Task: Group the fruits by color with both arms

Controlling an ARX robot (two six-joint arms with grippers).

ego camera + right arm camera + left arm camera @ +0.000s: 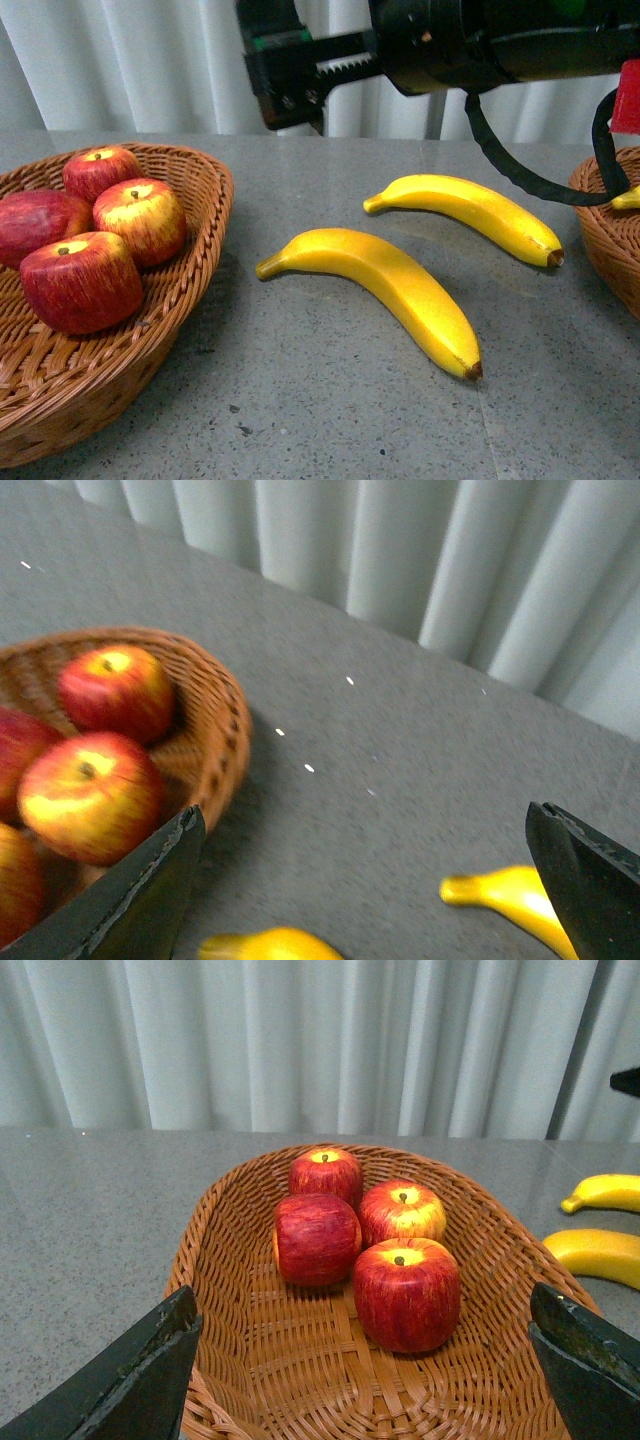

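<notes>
Several red apples (82,282) lie in a wicker basket (190,290) on the left. Two yellow bananas lie on the grey table, one nearer (390,290) and one further (480,212). My right arm (470,40) hangs over the table's far side. My right gripper (362,815) is open and empty in the air, with the apple basket (225,720) to one side and the two bananas (520,900) below. My left gripper (362,1295) is open and empty in the air short of the near side of the apple basket (215,1260), well back from the closest apple (405,1295).
A second wicker basket (605,230) stands at the right edge, with a banana tip (628,198) showing in it. A black cable (520,170) loops down from the right arm. White curtains hang behind the table.
</notes>
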